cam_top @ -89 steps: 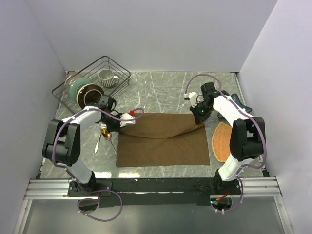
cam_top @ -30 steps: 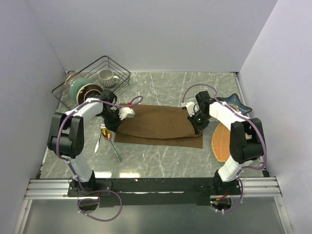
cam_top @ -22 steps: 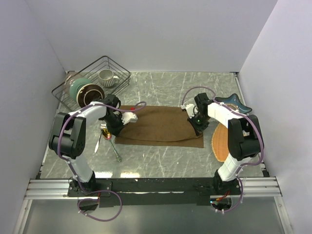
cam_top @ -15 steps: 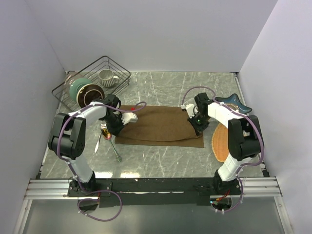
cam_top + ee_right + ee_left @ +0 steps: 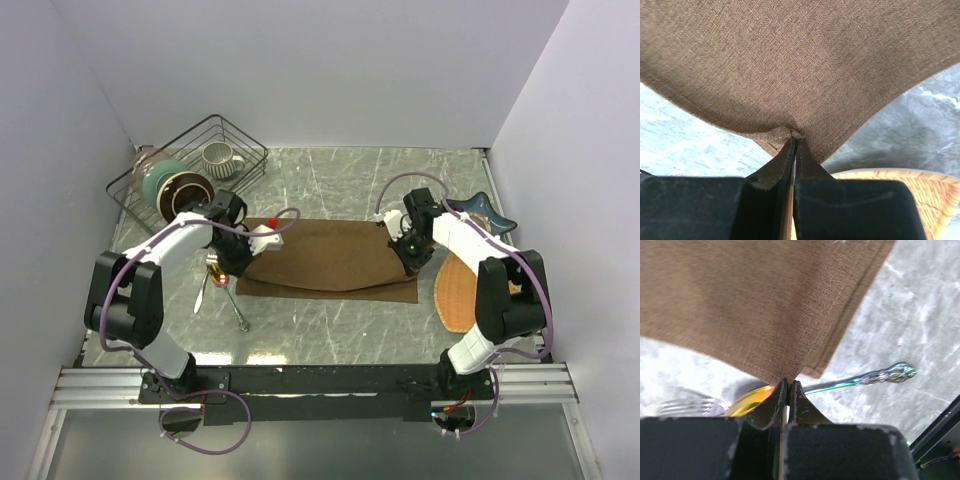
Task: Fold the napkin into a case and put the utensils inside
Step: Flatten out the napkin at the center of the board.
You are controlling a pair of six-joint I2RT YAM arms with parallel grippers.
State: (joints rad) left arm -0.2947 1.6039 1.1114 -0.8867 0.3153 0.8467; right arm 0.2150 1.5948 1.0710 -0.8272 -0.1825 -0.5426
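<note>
Far left corner of the marble desk (image 5: pixel 330 175): black wire basket (image 5: pixel 238 130) with a pale ribbed mug (image 5: pixel 218 158), a teal bowl (image 5: pixel 158 178) and a brown bowl (image 5: pixel 186 194) inside.

Just near of the basket, left of the cloth: fork (image 5: pixel 202 292) and spoon (image 5: pixel 228 296) lie flat on the desk, outside the cloth. The spoon's gold-orange bowl sits by the left claw and its silver handle runs toward the near edge. The fork is just left of it.

Left claw (image 5: pixel 788 385): fingers pressed together, pinching the near-left corner of the napkin's top layer. The wrist view shows that corner pulled into a point at the fingertips, with the spoon bowl and fork tines directly below.

Napkin (image 5: pixel 325 255), dark brown, mid-desk: lies as a wide band doubled over on itself, long side running left to right. The top layer's near edge sags in a curve between the two claws. The bottom layer shows past it at both near corners.

Right claw (image 5: pixel 794 142): fingers clamped shut on the near-right corner of the top layer, cloth puckered at the tips.

Right of that: orange-tan woven mat (image 5: pixel 455 292), just beside the napkin's right end. Farther back on the right, a dark blue-green dish (image 5: pixel 487 210), partly behind the right arm.
</note>
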